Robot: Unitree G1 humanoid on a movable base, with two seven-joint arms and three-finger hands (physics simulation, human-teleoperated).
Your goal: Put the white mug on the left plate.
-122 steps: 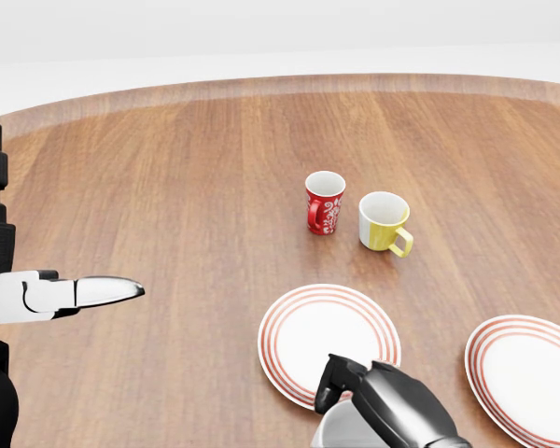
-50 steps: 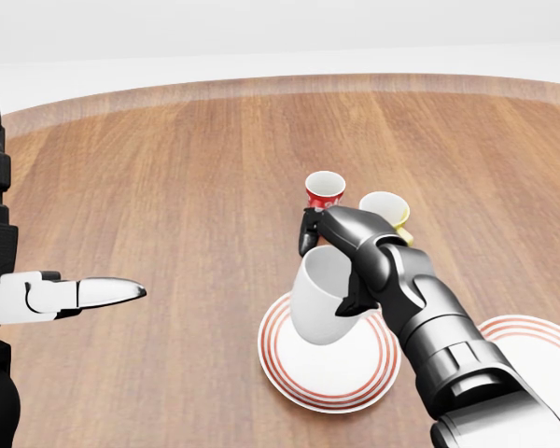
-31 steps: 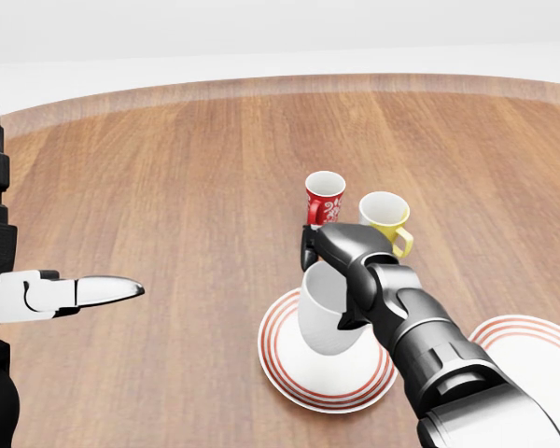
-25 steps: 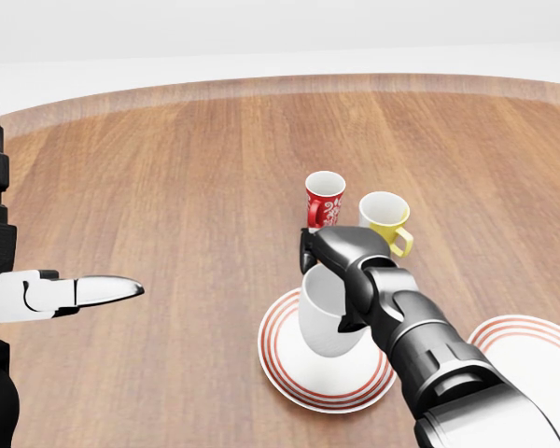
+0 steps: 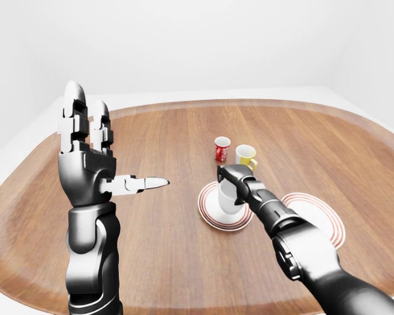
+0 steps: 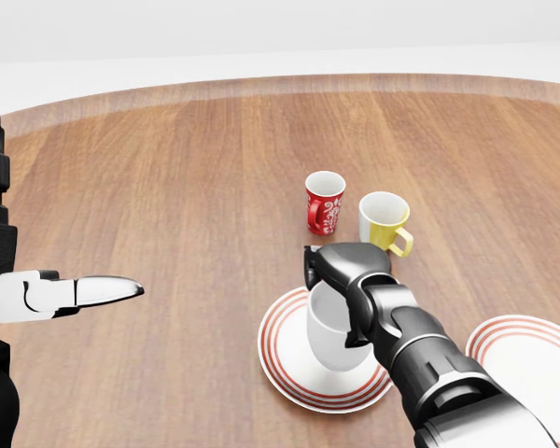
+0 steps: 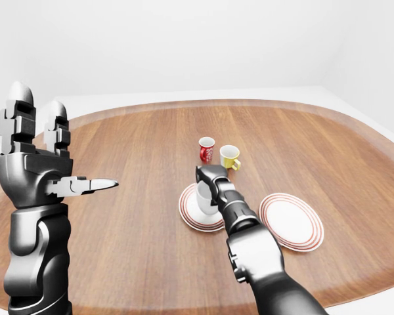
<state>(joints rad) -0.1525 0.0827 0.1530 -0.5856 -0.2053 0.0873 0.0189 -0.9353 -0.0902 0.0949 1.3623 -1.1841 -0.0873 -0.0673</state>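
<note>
The white mug (image 6: 329, 336) is held tilted just over the left plate (image 6: 285, 359), a white plate with red rings. My right hand (image 6: 341, 280) is shut on the mug, its dark fingers wrapped over the rim and the right side. In the eye views the same grip shows at the right hand (image 5: 231, 182) above the left plate (image 5: 213, 218). My left hand (image 5: 85, 157) is raised at the left, open, fingers straight up and thumb pointing right, far from the mug.
A red patterned mug (image 6: 324, 203) and a yellow-and-white mug (image 6: 385, 222) stand just above the left plate in the head view. A second red-ringed plate (image 6: 532, 359) lies at the right. The round wooden table (image 6: 168, 168) spreads around them.
My right hand came up from the bottom edge holding the white mug, carried it over the left plate and is still lowering it, tilted, toward the plate. The left hand stayed still.
</note>
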